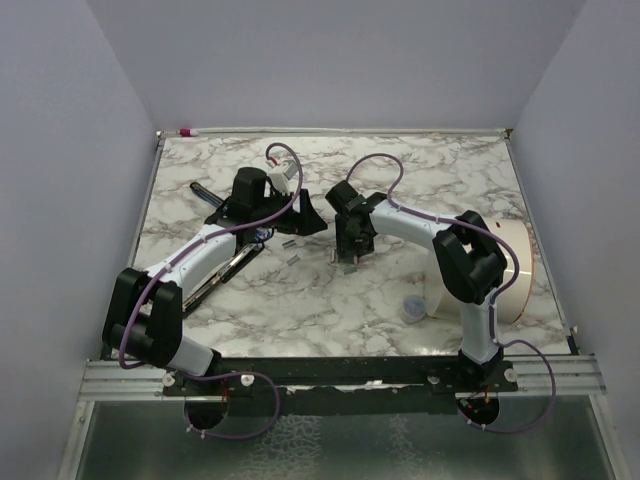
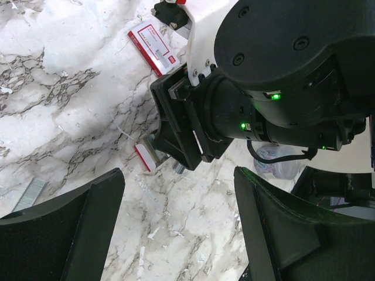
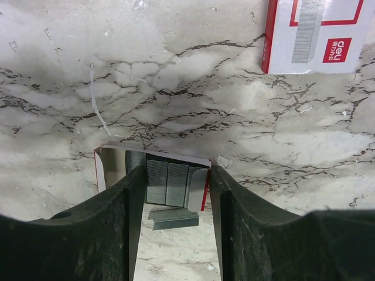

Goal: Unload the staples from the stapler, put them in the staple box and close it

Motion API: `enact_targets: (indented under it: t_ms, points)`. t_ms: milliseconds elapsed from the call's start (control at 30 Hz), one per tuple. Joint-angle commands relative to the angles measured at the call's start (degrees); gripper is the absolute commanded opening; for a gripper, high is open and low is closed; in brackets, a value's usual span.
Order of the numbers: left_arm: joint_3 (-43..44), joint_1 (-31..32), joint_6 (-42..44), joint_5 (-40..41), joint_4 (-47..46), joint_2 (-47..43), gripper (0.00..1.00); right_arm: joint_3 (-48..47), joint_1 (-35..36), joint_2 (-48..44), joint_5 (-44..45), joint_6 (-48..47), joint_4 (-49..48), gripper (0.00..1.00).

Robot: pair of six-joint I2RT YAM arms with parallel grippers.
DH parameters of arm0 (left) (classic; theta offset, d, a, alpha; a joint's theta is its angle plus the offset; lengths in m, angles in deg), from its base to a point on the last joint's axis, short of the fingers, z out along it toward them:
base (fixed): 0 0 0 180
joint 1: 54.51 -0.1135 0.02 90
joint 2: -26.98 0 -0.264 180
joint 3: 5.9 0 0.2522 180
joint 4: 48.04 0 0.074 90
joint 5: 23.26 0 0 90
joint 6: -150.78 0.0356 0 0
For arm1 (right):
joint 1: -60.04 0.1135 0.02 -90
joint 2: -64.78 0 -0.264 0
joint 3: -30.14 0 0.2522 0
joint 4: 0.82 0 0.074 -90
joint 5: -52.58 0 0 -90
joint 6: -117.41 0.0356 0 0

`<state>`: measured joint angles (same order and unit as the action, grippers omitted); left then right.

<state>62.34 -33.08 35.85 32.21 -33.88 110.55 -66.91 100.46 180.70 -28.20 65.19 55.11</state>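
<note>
A white, grey-veined marble surface (image 1: pixel 420 165) sits between pale lavender walls (image 1: pixel 60 150). The left arm (image 1: pixel 200 250) stretches diagonally from its near-left base toward the middle. The right arm (image 1: pixel 420 225) rises from its near-right base, bends at the elbow and arcs leftward, its wrist pointing down.

The left end effector (image 2: pixel 179 181) hangs well above the surface with its fingers wide apart and nothing between them. The right end effector (image 3: pixel 177 171) stands partly apart over a small open red-and-white box (image 3: pixel 111 164); whether its fingers touch the box I cannot tell.

The staples (image 3: pixel 167 182) lie inside that box as silvery ribbed blocks packed side by side. One loose strip (image 3: pixel 173 218) lies just beside the box, between the fingers. A second, closed box (image 3: pixel 316 29) lies farther off. The stapler lies on the surface under the left arm.
</note>
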Motion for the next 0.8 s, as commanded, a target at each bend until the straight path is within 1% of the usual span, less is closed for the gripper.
enact_targets:
  t_ms: [0,100,200,367,567,700,767]
  points:
    - [-0.7,-0.2,0.0,-1.8,-2.1,-1.1,0.79,0.4,0.3,1.2,0.8,1.2,-0.9,0.45]
    - [-0.7,-0.2,0.0,-1.8,-2.1,-1.0,0.79,0.2,0.3,1.2,0.5,0.9,-1.0,0.46]
    - [-0.8,-0.2,0.0,-1.8,-2.1,-0.9,0.79,-0.3,0.3,1.1,0.5,0.8,-0.5,0.54]
    - [-0.7,-0.2,0.2,-1.8,-1.9,-0.9,0.79,-0.7,0.3,-1.3,0.6,-0.1,-0.5,0.61]
    - [-0.1,-0.2,1.5,-0.3,-0.6,-1.2,0.79,-0.9,0.2,-9.2,2.4,-3.5,1.8,0.62]
    - [0.2,-0.2,2.4,0.6,0.3,-1.4,0.79,4.7,0.2,-16.8,3.4,-6.7,-0.9,0.63]
    - [0.2,-0.2,2.4,0.7,0.2,-1.4,0.79,6.6,0.2,-17.4,2.0,-8.4,-3.1,0.63]
